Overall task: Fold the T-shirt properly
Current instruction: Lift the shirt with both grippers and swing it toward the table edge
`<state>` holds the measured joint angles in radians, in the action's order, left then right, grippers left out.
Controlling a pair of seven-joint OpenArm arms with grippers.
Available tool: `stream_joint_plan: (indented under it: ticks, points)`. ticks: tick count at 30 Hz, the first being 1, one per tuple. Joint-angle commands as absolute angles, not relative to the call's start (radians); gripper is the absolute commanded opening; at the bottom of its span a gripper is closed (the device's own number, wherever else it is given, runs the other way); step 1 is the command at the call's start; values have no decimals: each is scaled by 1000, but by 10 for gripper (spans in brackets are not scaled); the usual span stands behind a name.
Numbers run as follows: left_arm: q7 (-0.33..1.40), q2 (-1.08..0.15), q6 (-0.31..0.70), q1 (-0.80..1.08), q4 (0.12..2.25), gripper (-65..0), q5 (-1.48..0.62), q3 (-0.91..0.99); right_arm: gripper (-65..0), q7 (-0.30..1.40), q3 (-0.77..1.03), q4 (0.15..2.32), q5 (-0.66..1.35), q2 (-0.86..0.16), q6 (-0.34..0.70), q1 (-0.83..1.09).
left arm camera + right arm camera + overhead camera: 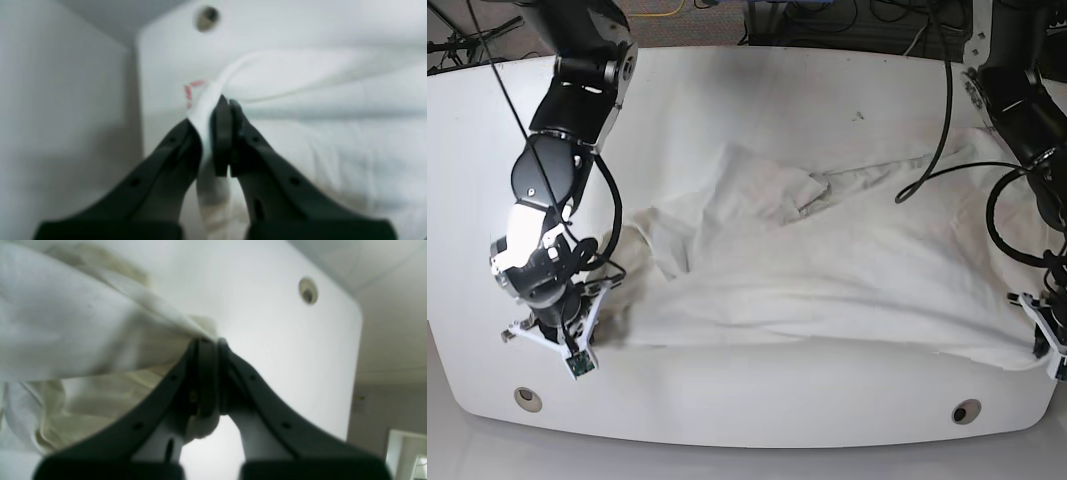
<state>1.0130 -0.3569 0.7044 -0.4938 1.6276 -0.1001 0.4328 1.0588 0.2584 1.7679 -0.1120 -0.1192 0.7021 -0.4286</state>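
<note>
Left fingers (227,103) pinching thin edge of T-shirt (827,270), pads nearly meeting on cloth. Right fingers (210,341) clamping bunched corner of same shirt. Each grip sitting at opposite near corner of shirt; body spreading wrinkled across white bench (757,90), far part rumpled. Risk, as judged: both bites shallow, so pulling apart or lifting unevenly could be slipping hem free, or dragging rumpled far part into crooked fold.

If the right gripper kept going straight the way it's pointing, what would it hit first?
The right gripper is already shut on the T-shirt. Beyond the pinched edge lies the white table, probably the first thing met, though depth is unclear.
</note>
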Motion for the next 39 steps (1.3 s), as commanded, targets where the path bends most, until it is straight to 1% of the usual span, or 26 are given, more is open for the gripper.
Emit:
stream_joint_plan:
  ticks: [1,8,13,19,24,28,30,35,39]
  points:
    - [1010,-369,698,-568,1667,-650,-110,447,-650,1035,232,1747,-117,-142,698,-521]
    - [1035,-372,698,-714,1704,-650,-107,472,-650,1036,166,1689,-111,-209,698,-713]
    - [1036,-403,698,-857,1704,-650,-107,470,-650,1040,110,1641,-120,-236,698,-915]
    - [1036,-421,698,-1056,1658,-650,-107,458,-650,1044,35,1581,-111,-306,698,-1150]
    - [1046,-472,698,-1122,1633,-650,-113,435,-650,1115,24,1592,-111,-331,698,-1237]
    - [1046,-478,698,-1116,1620,-650,-113,414,-650,1142,24,1629,-113,-332,698,-1218]
    - [1047,-476,698,-1073,1624,-650,-114,410,-650,1148,25,1667,-122,-332,698,-1165]
    - [1047,-473,698,-918,1666,-650,-117,417,-650,1165,101,1810,-113,-343,698,-967]
    - [1044,-430,698,-811,1684,-650,-117,460,-650,1164,156,1844,-113,-318,698,-822]
